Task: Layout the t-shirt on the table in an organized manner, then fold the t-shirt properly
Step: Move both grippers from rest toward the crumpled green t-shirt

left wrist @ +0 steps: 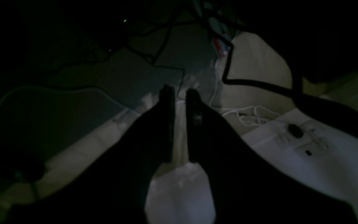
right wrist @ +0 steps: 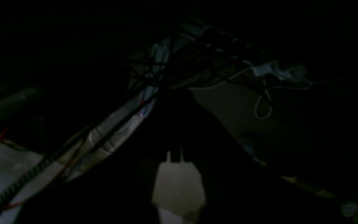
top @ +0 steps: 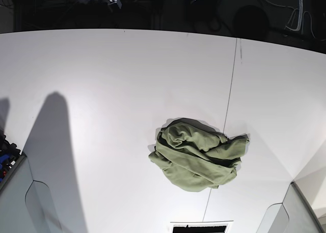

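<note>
The crumpled shirt [top: 196, 159] is lying across the table's [top: 112, 90] seam, awaiting spreading. The left claw [left wrist: 180, 93] is standing slightly apart, empty; the right claw [right wrist: 176, 93] is resting together. Reaching and gripping an edge is being called for.

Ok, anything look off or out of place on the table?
The t-shirt lies bunched in a crumpled heap across the dark seam, neither spread nor folded. I see no spill.
</note>
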Controlling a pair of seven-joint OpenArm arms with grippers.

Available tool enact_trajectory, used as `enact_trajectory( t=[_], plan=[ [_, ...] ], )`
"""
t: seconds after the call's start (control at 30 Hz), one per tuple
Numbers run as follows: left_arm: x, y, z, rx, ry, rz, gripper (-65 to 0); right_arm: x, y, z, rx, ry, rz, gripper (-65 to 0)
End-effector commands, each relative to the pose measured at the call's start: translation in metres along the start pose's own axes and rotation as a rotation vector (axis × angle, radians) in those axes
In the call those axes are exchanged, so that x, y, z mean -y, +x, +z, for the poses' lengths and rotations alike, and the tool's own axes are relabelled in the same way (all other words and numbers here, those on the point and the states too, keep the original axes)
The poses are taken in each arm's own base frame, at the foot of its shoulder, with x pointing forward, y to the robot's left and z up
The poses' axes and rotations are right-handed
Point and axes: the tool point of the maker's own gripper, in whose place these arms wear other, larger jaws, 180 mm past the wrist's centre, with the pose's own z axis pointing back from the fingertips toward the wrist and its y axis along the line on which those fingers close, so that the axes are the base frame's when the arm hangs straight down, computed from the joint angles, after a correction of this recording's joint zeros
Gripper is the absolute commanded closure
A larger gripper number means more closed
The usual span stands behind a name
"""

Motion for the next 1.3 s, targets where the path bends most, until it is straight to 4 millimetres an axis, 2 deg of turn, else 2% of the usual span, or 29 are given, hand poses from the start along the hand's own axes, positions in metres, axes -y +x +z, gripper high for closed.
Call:
enact_trajectory(
  t=[0.0,0.17,0.3,0.77,0.97,1.07,1.27],
  plan=[
    [-0.001,-0.007,0.001,0.001,-0.002,-0.005,-10.0,0.001,-0.004,0.002,0.003,0.004,0.005,0.0],
    [-0.005,-0.005,0.013,0.097,0.019,-0.036,-10.0,0.008,-0.021,0.014,0.012,0.015,0.028,0.0],
    [0.003,0.002,0.021,0.166,0.016,-0.052,-10.0,0.010,-0.031,0.024,0.027,0.022,0.046,0.0],
    [0.025,0.007,0.039,0.239,0.003,-0.025,-10.0,0.003,-0.033,0.063,0.155,0.042,0.011,0.0],
    [0.009,0.018,0.069,0.351,0.058,0.070,-10.2,0.000,-0.028,0.087,0.219,0.042,0.026,0.0],
    [0.000,0.023,0.089,0.406,0.091,0.099,-10.2,-0.006,-0.025,0.100,0.247,0.061,0.058,0.0],
    [-0.016,0.022,0.123,0.457,0.156,0.141,-10.2,-0.023,-0.018,0.132,0.305,0.125,0.119,0.0]
  ],
)
